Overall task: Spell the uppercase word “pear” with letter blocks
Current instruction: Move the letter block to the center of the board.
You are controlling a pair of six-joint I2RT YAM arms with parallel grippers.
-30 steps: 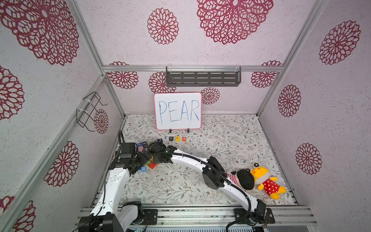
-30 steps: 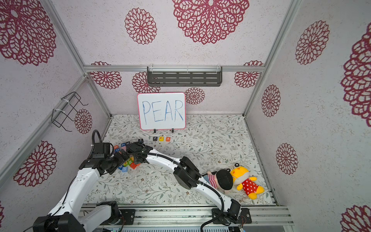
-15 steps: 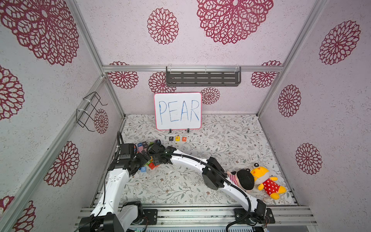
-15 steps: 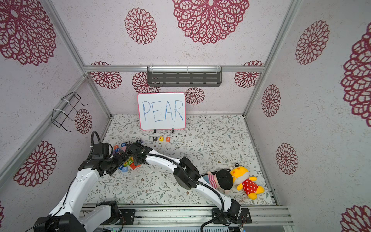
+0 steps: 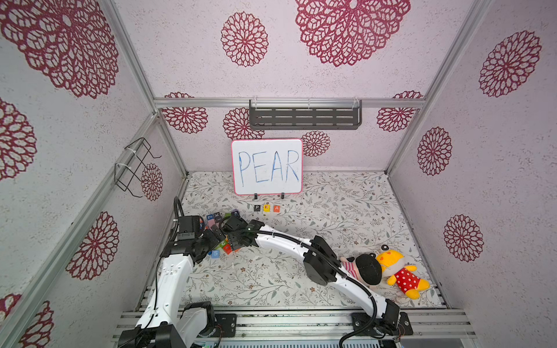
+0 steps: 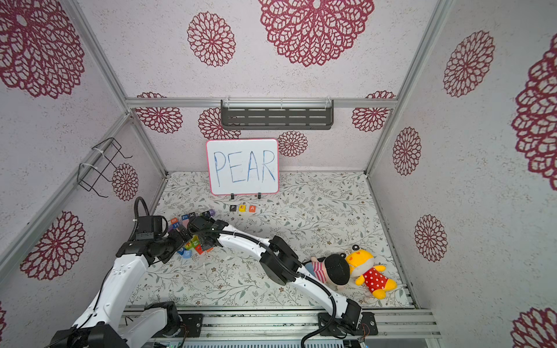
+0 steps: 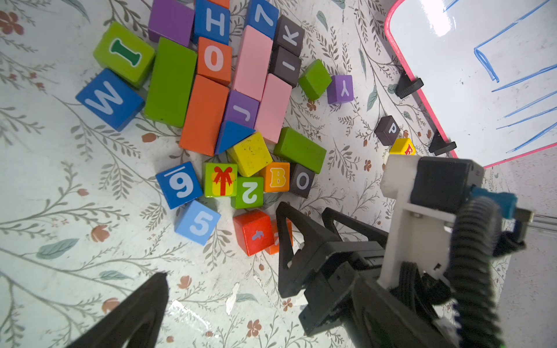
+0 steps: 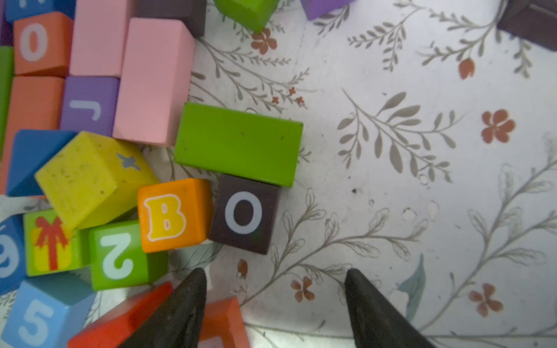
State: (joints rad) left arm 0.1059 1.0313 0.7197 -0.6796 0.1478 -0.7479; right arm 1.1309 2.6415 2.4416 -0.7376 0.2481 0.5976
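Right jaws part open, left of frame middle, orange block [image 8: 224, 319] between them, not gripped. Left jaws wide, empty. P block [image 5: 257, 207], E block [image 5: 266, 207], A block [image 5: 276, 208] in row under whiteboard [image 5: 266, 165].

A pink-framed whiteboard [image 5: 266, 166] bears "PEAR" handwritten in blue; just before it stand a dark cube with a white P [image 5: 257, 207], a yellow cube with a red E [image 5: 266, 207] and an orange cube with a white A [image 5: 276, 208]. In the left wrist view other wooden cubes read: a blue W cube [image 7: 106, 98], a green I cube [image 7: 124, 53], a blue 7 cube [image 7: 262, 15], a purple Y cube [image 7: 340, 89], a light-blue 5 cube [image 7: 199, 223], a green 2 cube [image 7: 249, 192], an orange B cube [image 7: 277, 177] and a dark O cube [image 7: 302, 180].
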